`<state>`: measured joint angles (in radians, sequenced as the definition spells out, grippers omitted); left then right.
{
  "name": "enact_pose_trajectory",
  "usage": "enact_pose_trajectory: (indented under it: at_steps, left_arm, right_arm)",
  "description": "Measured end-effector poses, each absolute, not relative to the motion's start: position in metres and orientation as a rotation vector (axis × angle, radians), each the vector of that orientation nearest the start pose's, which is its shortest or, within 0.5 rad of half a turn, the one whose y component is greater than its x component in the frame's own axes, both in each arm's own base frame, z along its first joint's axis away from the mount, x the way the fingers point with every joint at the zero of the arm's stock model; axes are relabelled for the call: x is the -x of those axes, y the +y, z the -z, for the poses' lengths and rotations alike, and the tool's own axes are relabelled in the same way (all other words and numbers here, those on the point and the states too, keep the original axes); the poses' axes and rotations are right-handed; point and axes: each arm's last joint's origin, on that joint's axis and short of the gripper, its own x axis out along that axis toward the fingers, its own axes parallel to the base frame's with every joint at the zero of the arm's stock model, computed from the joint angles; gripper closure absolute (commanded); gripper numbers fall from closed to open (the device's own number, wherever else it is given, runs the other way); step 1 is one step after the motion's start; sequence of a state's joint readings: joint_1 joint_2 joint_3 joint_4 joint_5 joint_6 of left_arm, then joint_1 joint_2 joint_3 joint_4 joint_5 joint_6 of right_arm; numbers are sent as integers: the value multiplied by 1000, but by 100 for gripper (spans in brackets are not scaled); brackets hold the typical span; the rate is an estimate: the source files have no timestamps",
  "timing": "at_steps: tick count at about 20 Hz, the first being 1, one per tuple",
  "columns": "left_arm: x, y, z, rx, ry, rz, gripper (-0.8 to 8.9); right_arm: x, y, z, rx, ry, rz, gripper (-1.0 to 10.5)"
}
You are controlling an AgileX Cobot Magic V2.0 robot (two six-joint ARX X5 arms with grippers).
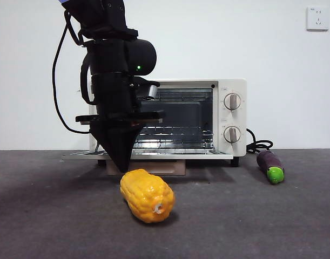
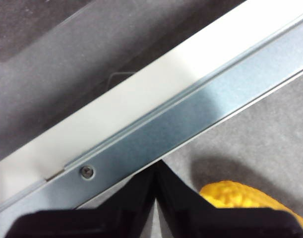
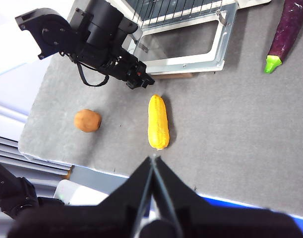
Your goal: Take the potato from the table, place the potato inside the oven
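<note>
Potato (image 3: pixel 87 120) sits alone on the surface (image 3: pixel 230 134), off to one side of the left gripper (image 3: pixel 147 83), whose jaws are together by the oven (image 1: pixel 229 116) door; corn (image 3: pixel 158 121) lies opposite.

Robot lab bench, staged kitchen props: bare white wall, wall socket (image 1: pixel 317 18), grey table (image 1: pixel 273 221), toaster oven (image 1: pixel 208 118), toy corn (image 1: pixel 147 195), eggplant (image 1: pixel 270 166), potato (image 3: pixel 87 120).

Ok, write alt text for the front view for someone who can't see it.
A black robot arm's shut claw points down at a grey table, just behind a yellow corn cob. Behind stands a cream oven with its door folded open, and a purple eggplant lies to its right.
</note>
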<state>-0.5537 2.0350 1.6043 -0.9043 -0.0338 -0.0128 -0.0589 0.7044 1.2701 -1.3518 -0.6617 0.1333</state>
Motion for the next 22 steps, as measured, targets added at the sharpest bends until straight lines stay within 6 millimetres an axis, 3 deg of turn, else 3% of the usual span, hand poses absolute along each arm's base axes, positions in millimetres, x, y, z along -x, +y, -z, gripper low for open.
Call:
enact_pose_trajectory:
  at_steps: [5, 7, 11, 15, 18, 22]
  left_arm:
    - [-346, -213, -199, -389, 1304, 427, 820]
    - [-341, -214, -213, -384, 1269, 436, 820]
    - [-314, -204, -283, -319, 1091, 499, 820]
    - [-272, -179, -353, -253, 924, 551, 820]
    - [-225, -149, -404, -208, 771, 569, 819]
    - [-160, -106, -448, -153, 612, 578, 819]
  right_arm:
    - [-59, 14, -392, -403, 786, -523, 948]
    - [-59, 14, -392, -398, 784, -525, 948]
    - [-58, 15, -392, -393, 781, -542, 947]
    - [-58, 18, -397, -439, 739, -706, 946]
    - [-63, 18, -403, -440, 672, -737, 946]
    - [-72, 19, -413, -484, 594, -806, 946]
